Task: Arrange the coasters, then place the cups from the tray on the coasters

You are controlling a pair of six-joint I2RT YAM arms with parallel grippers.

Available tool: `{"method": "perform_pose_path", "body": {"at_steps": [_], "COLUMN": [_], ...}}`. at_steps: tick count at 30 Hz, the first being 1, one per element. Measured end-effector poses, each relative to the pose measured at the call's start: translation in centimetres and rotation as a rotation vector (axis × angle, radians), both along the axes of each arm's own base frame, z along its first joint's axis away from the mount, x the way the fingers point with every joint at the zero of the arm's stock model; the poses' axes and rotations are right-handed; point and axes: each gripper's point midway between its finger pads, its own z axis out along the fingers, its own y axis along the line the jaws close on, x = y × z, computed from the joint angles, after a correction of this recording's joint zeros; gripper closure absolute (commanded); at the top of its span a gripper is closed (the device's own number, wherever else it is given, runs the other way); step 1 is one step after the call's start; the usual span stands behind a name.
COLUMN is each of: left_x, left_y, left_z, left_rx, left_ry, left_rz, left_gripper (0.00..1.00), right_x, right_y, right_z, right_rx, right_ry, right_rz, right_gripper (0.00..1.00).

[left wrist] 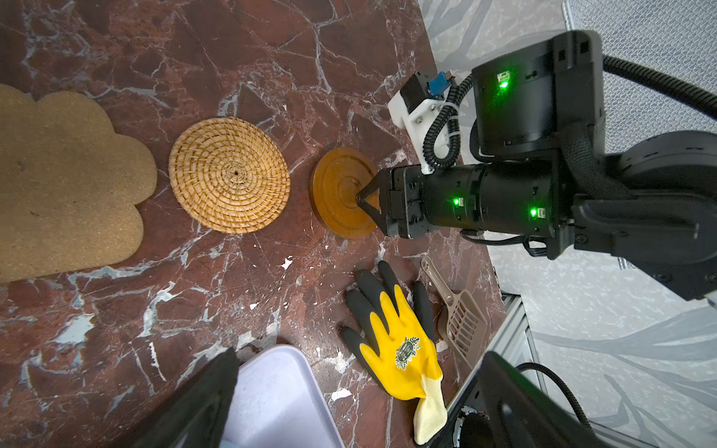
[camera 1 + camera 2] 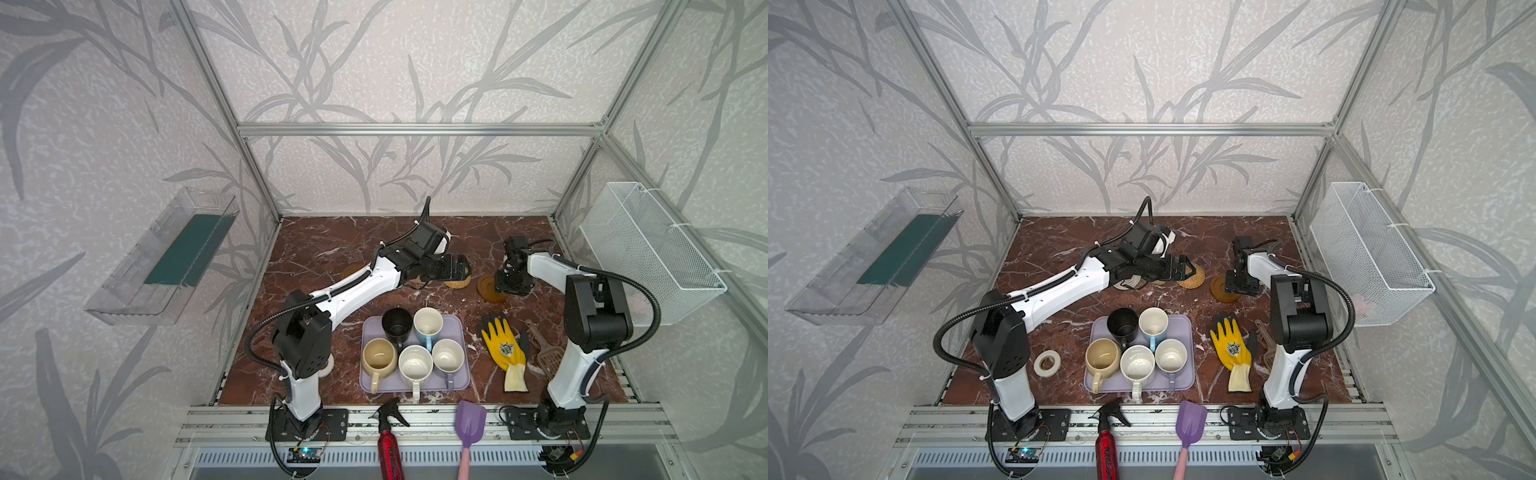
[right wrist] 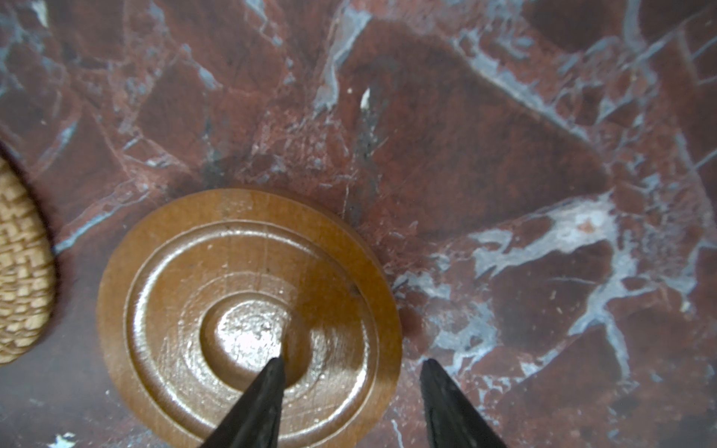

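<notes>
Soft, even light fills the scene, with glare on the amber coaster and bowed top-view edges.

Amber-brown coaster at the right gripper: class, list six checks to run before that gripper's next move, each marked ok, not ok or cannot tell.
1. Right gripper straddles the amber-brown coaster at its rim, one fingertip over the centre, one outside: ok.
2. Jaws closed on that rim: not ok, a gap shows.
3. Rattan coaster apart from it: ok.
4. Left gripper open, clear of the right: ok.
5. Five cups upright on the tray: ok.
6. All five coasters laid out: cannot tell, the left arm hides some.
</notes>
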Motion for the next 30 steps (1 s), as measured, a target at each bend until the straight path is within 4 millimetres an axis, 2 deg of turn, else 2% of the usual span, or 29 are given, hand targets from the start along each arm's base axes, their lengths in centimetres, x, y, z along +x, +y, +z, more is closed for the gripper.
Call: {"method": "perform_pose_path", "body": {"at_steps": [17, 30], "left_x": [-0.1, 0.1], "left_y": [0.2, 0.4], "left_z": [-1.0, -0.9], "left_rx": [0.014, 0.013], "left_ry": [0.008, 0.006], "left_rz": [0.005, 0.011], "left_gripper": [0.01, 0.01], "right_x": [2.4, 4.7], "right_y": [0.3, 0.5], "right_z": [-0.2, -0.2], "right_rx": [0.007, 0.01], "right_ry": [0.01, 0.008], "right_rz": [-0.002, -0.004], "right_gripper": [0.49, 0.51]}}
